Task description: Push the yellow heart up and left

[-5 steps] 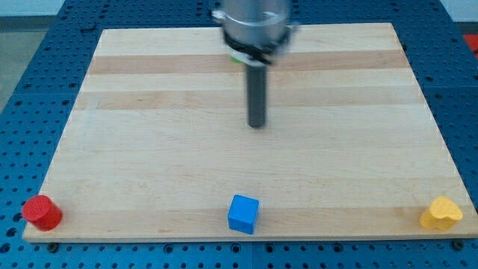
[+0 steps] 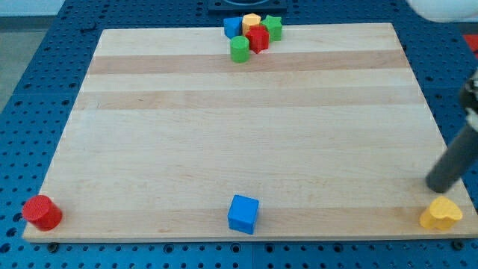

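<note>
Yellow heart: the yellow heart [image 2: 441, 214] lay at the board's bottom-right corner, close to both edges.
My tip: my tip [image 2: 435, 187] stood just above the heart, a little toward the view's left, very near it — touching or not, I could not tell.
Rod end: a plain rod, so there were no jaws to be apart, together or clamped on anything.
Step in hand: by my judgement, the approach; the tip was not yet placed for the push.
Next move: a push up and left calls for contact on the heart's lower-right side, so the tip would likely have to round the heart first — with little board left at that corner.
Wooden board: the wooden board [image 2: 246, 142] was bare through its middle along the intended path.
Blue cube: a blue cube [image 2: 243, 214] sat at the bottom edge, mid-width, well apart from the heart.
Red cylinder: a red cylinder [image 2: 42, 212] sat at the bottom-left corner.
Top cluster: a blue block [image 2: 232, 27], yellow block [image 2: 252, 20], green block [image 2: 273, 28], red block [image 2: 258, 38] and green cylinder [image 2: 239, 49] were bunched at the top edge.
</note>
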